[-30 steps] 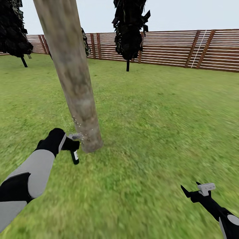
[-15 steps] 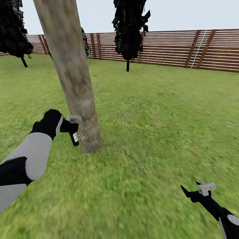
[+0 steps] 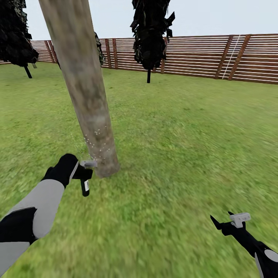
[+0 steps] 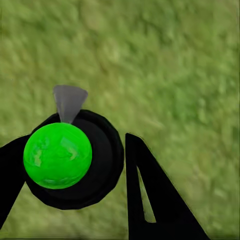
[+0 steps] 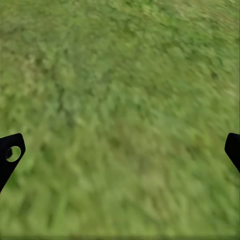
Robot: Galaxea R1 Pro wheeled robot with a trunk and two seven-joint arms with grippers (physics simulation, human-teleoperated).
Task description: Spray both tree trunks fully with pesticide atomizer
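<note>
Our left gripper (image 3: pixel 85 174) has dropped lower beside the tree trunk (image 3: pixel 87 90), clamping the pesticide atomizer (image 3: pixel 85 186); right gripper (image 3: pixel 226 220) spread.

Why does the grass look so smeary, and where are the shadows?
Head view: the grass blurs near the camera, and the tree trunk casts no shadow. Both wrist views: grass is soft, while the black fingers stay crisp.

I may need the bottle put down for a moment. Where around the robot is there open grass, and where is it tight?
Open grass spreads between the tree trunk and the right gripper, back to the fence. It is tight only at the trunk's foot, where the left gripper holds the pesticide atomizer close beside the trunk.
</note>
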